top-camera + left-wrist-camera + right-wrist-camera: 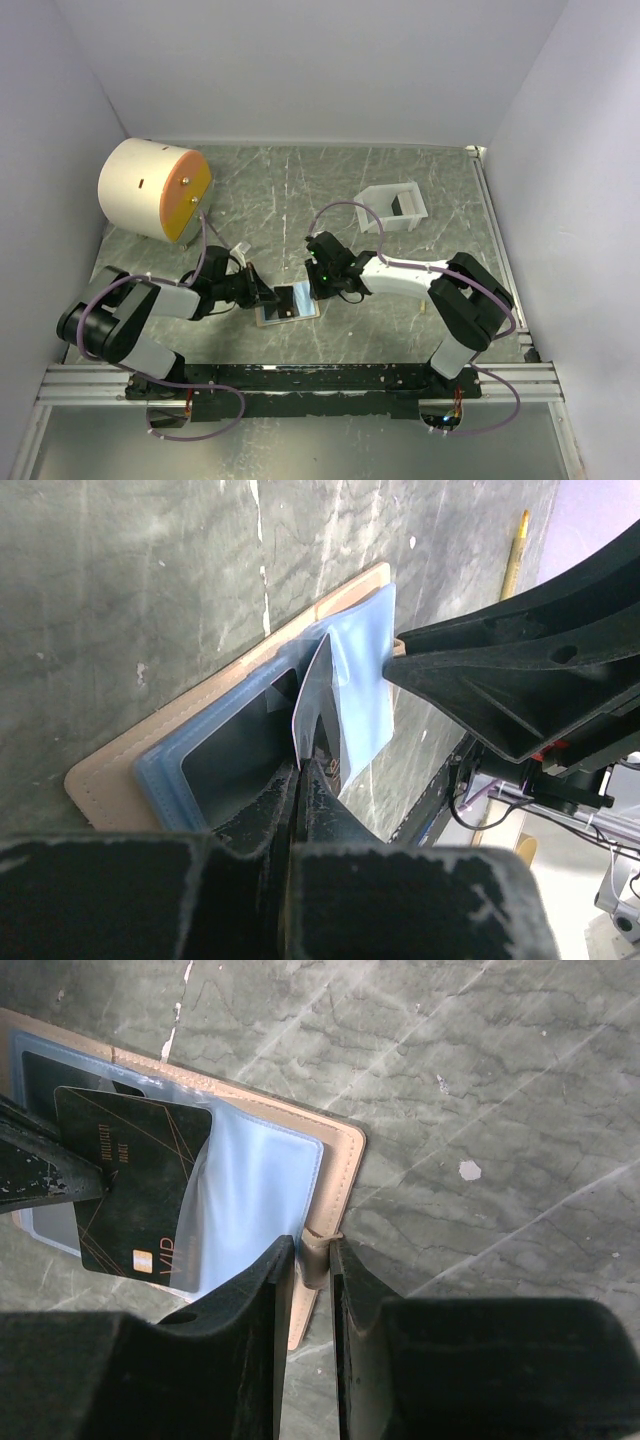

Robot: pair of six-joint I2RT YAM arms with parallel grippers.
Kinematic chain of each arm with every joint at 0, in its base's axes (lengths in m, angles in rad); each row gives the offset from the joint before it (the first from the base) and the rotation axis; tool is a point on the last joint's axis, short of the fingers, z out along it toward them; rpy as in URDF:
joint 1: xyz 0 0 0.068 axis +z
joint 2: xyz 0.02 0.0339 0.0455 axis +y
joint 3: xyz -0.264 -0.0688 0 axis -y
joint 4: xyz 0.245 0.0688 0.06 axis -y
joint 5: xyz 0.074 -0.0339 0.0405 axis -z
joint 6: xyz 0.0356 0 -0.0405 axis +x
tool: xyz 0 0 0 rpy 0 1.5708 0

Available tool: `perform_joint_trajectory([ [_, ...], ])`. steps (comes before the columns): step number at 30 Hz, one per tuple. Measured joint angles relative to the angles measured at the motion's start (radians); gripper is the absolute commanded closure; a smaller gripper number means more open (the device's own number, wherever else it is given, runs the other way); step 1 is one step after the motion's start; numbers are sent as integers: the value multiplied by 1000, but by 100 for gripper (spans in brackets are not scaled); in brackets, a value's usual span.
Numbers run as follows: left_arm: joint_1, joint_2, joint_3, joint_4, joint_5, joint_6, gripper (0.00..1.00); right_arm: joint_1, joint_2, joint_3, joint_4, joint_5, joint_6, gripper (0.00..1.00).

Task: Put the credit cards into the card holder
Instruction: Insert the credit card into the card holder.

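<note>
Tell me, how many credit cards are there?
1 for sure: the card in the left gripper, over the wallet. Dark shapes inside the wallet and the tray may be others.

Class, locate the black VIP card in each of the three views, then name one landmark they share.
Top external: black VIP card, centre, over the card holder.
Left wrist: centre, seen edge-on.
Right wrist: left side, face showing.
Shared landmark: the card holder's tan edge.
</note>
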Motion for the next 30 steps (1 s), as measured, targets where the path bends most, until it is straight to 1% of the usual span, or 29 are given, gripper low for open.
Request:
perform_joint_trajectory([
  [10,-3,0,-2,-6,3,-2,93,0,0,0,0,0,1,80],
  [30,-10,-82,16,-180,-64,-45,93,1,-4,-2,-2,-3,6,80],
])
